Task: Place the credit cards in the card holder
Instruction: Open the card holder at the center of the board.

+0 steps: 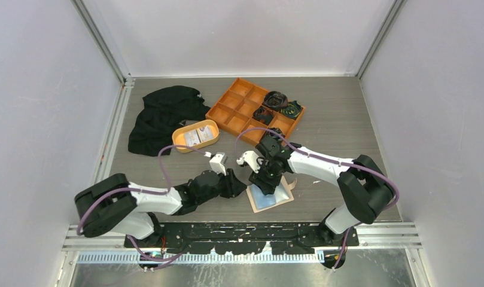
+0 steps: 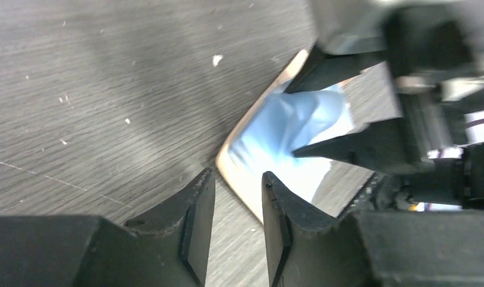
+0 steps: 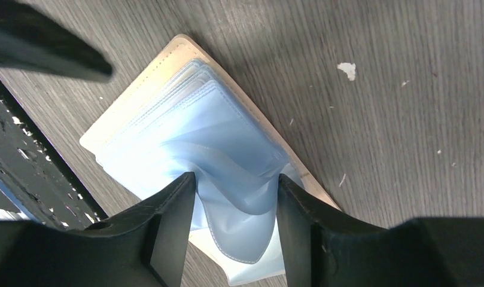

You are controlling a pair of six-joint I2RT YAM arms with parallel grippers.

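Although the credit cards (image 1: 195, 137) lie in an oval orange dish (image 1: 178, 141) on the left part of the table (image 1: 347, 125), the top view puts the card holder (image 1: 276, 201) open near the front edge. It sits right under the right fingers (image 1: 265, 182) and just to the right of the left fingers (image 1: 239, 188). The dish is well apart from the holder and on the left arm's side, so that arm looks the better placed to fetch a card. The holder's long side runs roughly left to right, a little skewed. From the left wrist, the left fingers stand apart with only bare table and the holder's tan edge in the gap, grasping nothing. A tan corner of the holder lies just ahead of their tips, and beyond it the other arm's dark fingers close on pale blue plastic. From the right wrist, the right fingers straddle a blue sleeve (image 3: 236, 197) of the holder and touch it on both sides, so that it buckles between them; I judge this a pinch on the sleeve. The holder looks like a beige cover lying flat, its long axis slanting from upper left to lower right, with a fanned stack of translucent blue pockets. No card is visible inside any of them.
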